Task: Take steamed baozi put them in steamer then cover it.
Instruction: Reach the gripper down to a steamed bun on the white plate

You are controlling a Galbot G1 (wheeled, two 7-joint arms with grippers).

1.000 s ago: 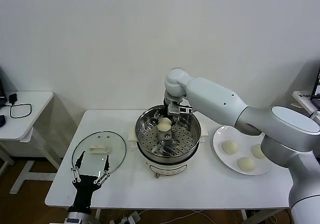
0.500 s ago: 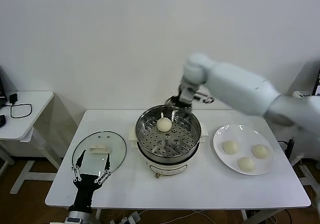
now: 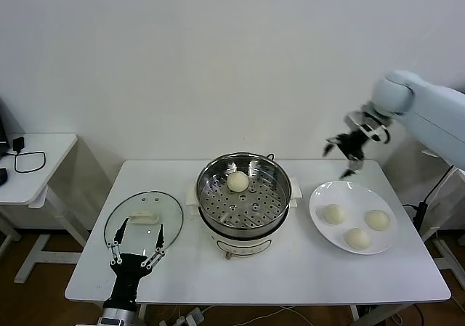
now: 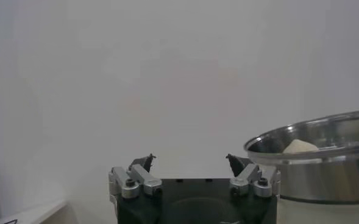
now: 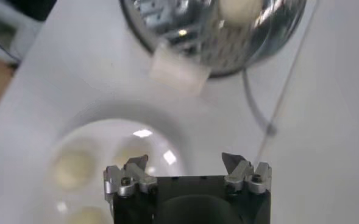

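One steamed baozi (image 3: 237,181) is seated in the steamer (image 3: 245,195) at table (image 3: 290,268) centre. The right gripper (image 3: 347,154) is held wide and empty above the plate's (image 3: 320,195) far edge, three baozi (image 3: 354,226) below.

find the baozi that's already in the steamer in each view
Head view: baozi on the perforated tray, toward the far side of the steamer.
Left wrist view: its top peeks over the steamer rim.
Right wrist view: blurred, at the picture's edge.
Shared landmark: the steamer's shiny rim.
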